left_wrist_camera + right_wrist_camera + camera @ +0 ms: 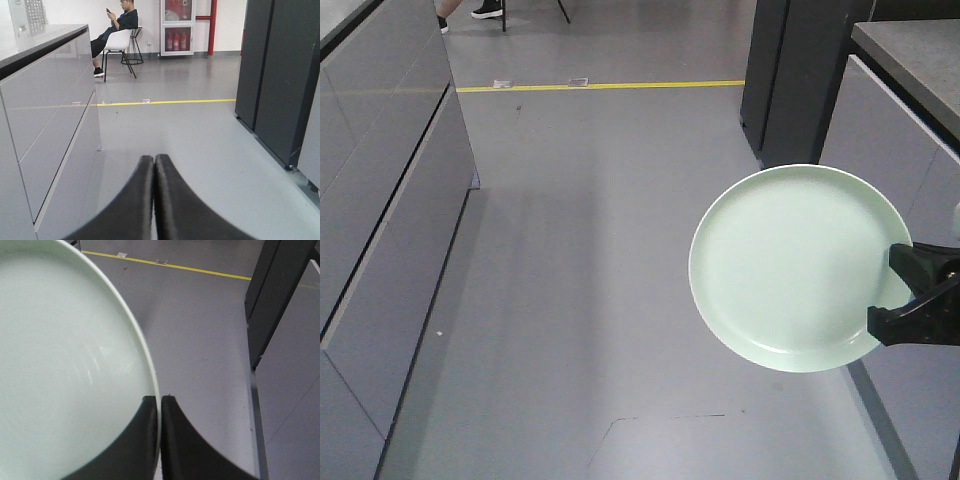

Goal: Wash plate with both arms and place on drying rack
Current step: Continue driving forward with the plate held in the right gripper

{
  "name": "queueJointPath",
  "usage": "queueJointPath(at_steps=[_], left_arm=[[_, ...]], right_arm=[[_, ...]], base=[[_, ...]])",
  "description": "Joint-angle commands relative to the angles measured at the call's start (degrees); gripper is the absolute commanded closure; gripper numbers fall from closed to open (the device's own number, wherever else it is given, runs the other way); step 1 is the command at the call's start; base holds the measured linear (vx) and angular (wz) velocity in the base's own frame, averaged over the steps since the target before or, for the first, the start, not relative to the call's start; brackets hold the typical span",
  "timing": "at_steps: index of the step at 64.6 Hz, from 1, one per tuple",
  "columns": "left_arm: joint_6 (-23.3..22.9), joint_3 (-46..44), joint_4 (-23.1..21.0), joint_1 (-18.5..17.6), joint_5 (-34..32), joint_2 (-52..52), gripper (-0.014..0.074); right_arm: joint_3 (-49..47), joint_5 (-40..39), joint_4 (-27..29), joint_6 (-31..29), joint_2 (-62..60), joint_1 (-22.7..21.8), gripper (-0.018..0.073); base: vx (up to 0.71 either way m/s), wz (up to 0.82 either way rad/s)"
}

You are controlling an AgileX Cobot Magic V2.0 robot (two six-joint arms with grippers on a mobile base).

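the mint-green plate [790, 265] is held above the grey floor [580, 300], pinched at its right rim by the right hand [895, 290]. the left hand [154, 161] is pressed closed on nothing.

No legible text, label, brand, number or sign on any surface.

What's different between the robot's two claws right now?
The left gripper is closed on nothing, its fingers pressed together; the right gripper is closed on the rim of the green plate. The left gripper points level across the floor, while the right gripper tilts down toward it. Both are black with curved fingers, and both are shut.
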Motion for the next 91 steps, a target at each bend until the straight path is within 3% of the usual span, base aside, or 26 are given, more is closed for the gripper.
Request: queueJointPath(at_steps=[1,91], left_arm=[[-0.5,1.2,-0.5,-0.2,-4.2,-0.9,0.0602],[-0.5,1.2,-0.5,-0.2,-4.2,-0.9,0.0602]], right_arm=[[-1.5,-4.2,0.3,-0.3,-0.8,-0.1,0.0569],[-1.5,-4.0,0.3,-0.3,-0.8,-0.1,0.0569]], base=[[0.10,0.00],[0.07,-0.01]])
